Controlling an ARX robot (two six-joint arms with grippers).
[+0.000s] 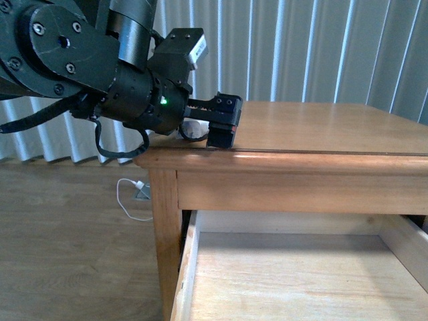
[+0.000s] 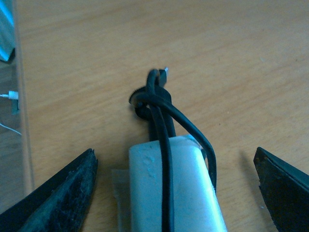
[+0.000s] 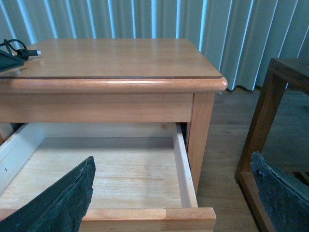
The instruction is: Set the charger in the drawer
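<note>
The left arm (image 1: pixel 127 90) reaches in nearly level from the left, and its gripper (image 1: pixel 224 127) sits low over the front left corner of the table (image 1: pixel 321 130). The charger (image 2: pixel 171 191) lies flat there between the fingers (image 2: pixel 63 198), which stand wide with bare wood on either side of the block. Its long axis runs in line with the gripper. The black cable (image 2: pixel 166 159) goes lengthwise over it and is knotted just past the far end, pointing away from the wrist. Below, the drawer (image 1: pixel 188 267) stands pulled out. The right gripper (image 3: pixel 173 159) hangs in front of it, held about level, spread wide and holding nothing
</note>
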